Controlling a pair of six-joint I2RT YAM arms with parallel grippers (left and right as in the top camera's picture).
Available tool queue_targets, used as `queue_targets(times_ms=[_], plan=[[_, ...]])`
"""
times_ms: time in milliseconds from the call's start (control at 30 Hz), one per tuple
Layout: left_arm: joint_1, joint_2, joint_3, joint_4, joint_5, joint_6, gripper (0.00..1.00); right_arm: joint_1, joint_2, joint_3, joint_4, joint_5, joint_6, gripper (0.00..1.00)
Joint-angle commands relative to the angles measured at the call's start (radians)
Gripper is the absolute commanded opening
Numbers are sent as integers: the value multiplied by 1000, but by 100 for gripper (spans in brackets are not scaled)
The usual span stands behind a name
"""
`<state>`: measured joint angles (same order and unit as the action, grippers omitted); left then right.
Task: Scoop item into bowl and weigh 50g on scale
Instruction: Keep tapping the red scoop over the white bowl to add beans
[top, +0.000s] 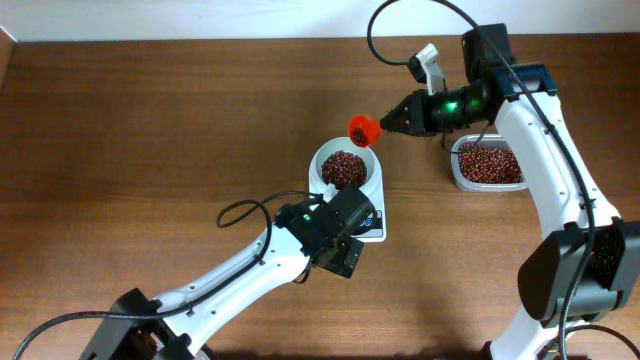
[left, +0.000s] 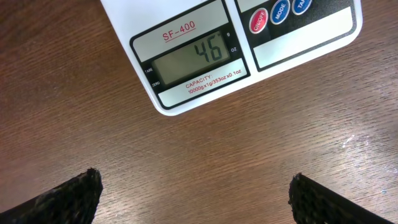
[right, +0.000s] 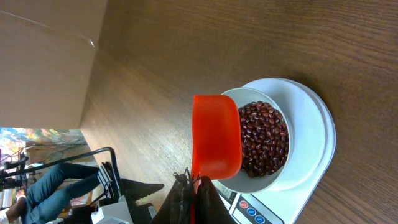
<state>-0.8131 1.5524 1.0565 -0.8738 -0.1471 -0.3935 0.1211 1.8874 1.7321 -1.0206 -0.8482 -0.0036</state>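
Note:
The white bowl sits on the white scale at mid-table and holds a heap of dark reddish-brown beans. The scale display reads 46. My right gripper is shut on the handle of an orange scoop, held just above the bowl's far right rim. In the right wrist view the scoop is tipped over the bowl and the beans. My left gripper is open and empty, low over the table just in front of the scale.
A clear plastic tub of more beans stands at the right, under the right arm. A cable loops in the air left of the left gripper. The left arm stretches in from the front left.

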Motion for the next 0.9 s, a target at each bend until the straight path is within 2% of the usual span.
queue_targets(times_ms=[0,100,300,367,500,567,633,700,767,800,867], plan=[[0,6,-8,1,-11,-6,99,3,-13,23,-5,-24,-6,4],[0,6,-8,1,-11,-6,99,30,-13,23,-40,33,-6,4],[0,6,-8,1,-11,-6,99,135,-13,23,-32,379,-6,4],[0,6,-8,1,-11,-6,99,154,-13,23,-12,328,19,4],[0,6,-8,1,-11,-6,99,174,-13,23,-3,363,56,4],[0,6,-8,1,-11,-6,99,181,-13,24,-12,283,-25,4],[0,6,-8,1,-11,-6,99,171,-13,23,-3,288,30,4],[0,6,-8,1,-11,-6,99,173,-14,24,3,270,-13,4],[0,6,-8,1,-11,-6,99,173,-14,24,7,283,10,4],[0,6,-8,1,-11,-6,99,183,-14,24,4,259,-48,4],[0,6,-8,1,-11,-6,99,185,-14,24,8,305,-14,4]])
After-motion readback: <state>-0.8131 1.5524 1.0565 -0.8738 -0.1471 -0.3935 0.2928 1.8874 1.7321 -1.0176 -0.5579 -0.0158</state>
